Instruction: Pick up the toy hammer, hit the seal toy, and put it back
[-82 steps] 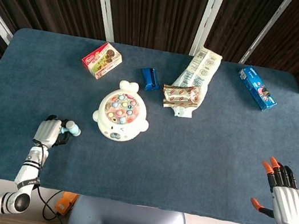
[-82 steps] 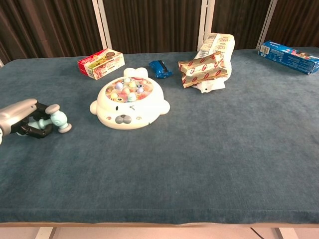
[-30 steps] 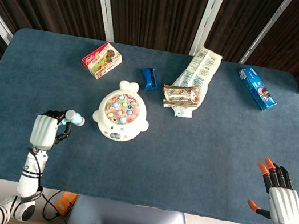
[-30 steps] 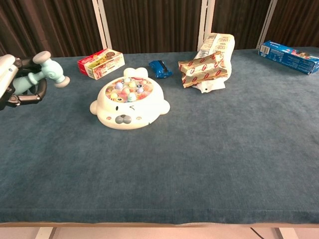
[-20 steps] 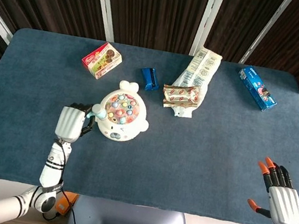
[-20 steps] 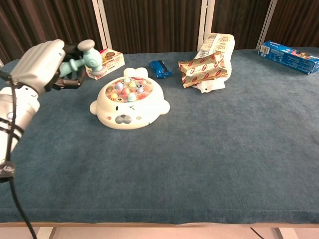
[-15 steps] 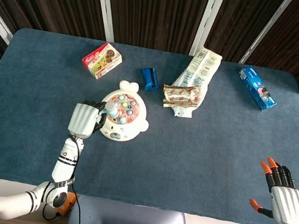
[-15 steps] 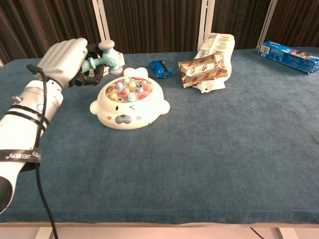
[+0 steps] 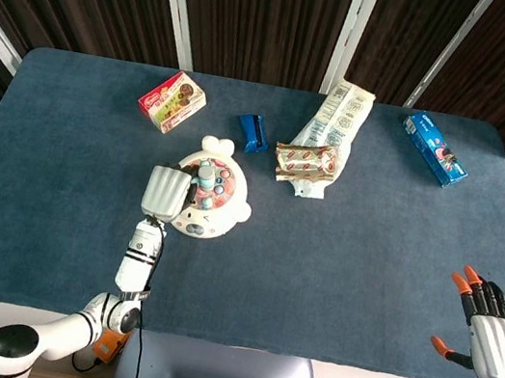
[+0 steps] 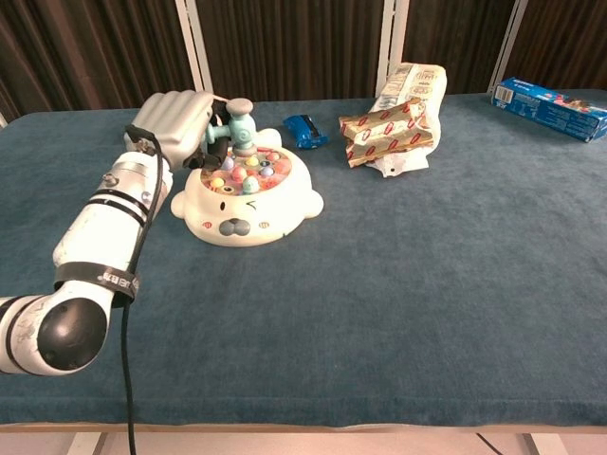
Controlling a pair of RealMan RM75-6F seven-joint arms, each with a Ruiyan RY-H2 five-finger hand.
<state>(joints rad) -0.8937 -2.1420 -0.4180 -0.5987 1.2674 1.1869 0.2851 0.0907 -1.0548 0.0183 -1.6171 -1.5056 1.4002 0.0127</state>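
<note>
The white seal toy (image 9: 214,214) (image 10: 248,210) with coloured pegs on top lies left of the table's centre. My left hand (image 9: 165,193) (image 10: 175,118) grips the pale blue toy hammer (image 9: 203,178) (image 10: 239,125) by its handle. The hammer head stands upright over the seal's pegs, at or just above them; contact is unclear. My right hand (image 9: 494,340) is open near the table's front right corner, away from everything, and shows only in the head view.
A red snack box (image 9: 172,101) (image 10: 202,106) sits behind the seal, a small blue pack (image 9: 253,133) (image 10: 305,131) beside it. Wrapped snack bars (image 9: 306,160) (image 10: 387,133) lie on a long packet (image 9: 339,116). A blue box (image 9: 434,149) (image 10: 553,105) is far right.
My left hand carried the hammer up from the table's left front, then rightward, and now holds its head over the seal's pegs. The right hand drifted slightly to the right.
</note>
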